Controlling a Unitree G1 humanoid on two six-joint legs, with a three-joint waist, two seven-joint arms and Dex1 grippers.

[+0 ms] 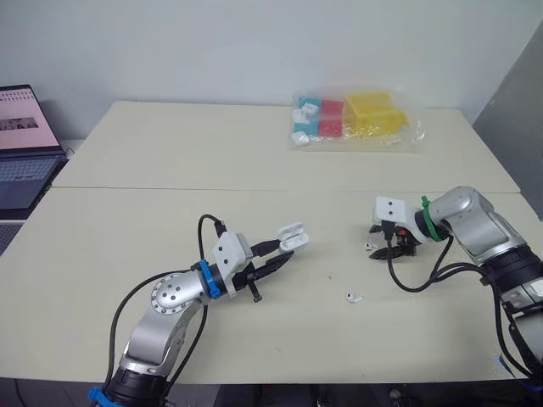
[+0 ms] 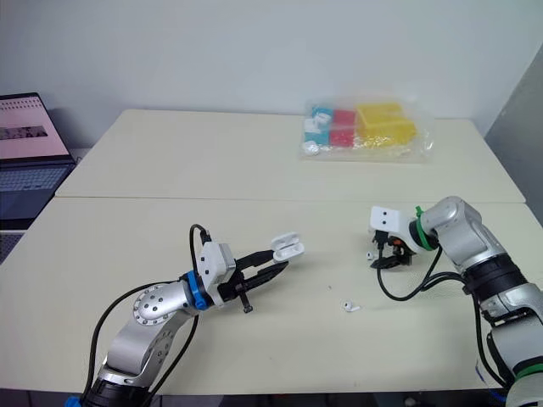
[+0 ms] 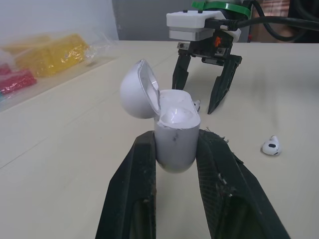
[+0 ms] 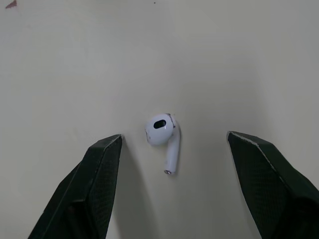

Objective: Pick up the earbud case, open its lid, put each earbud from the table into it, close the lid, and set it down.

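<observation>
Two earbuds lie on the matte cream table [image 1: 170, 170]. The first earbud [image 4: 160, 128], glossy white with a short stem, sits between the wide-spread fingers of our right gripper [image 4: 174, 135], touching neither. The second earbud [image 1: 353, 298] lies nearer the front edge. Our left gripper [image 3: 177, 149] clamps the rounded white earbud case [image 3: 174, 134] by its body over the table's middle, lid hinged open; we cannot tell its contents.

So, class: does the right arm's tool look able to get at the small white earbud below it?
Probably yes: the right tool is open astride the small white earbud on the beige table, and nothing lies between them.
</observation>
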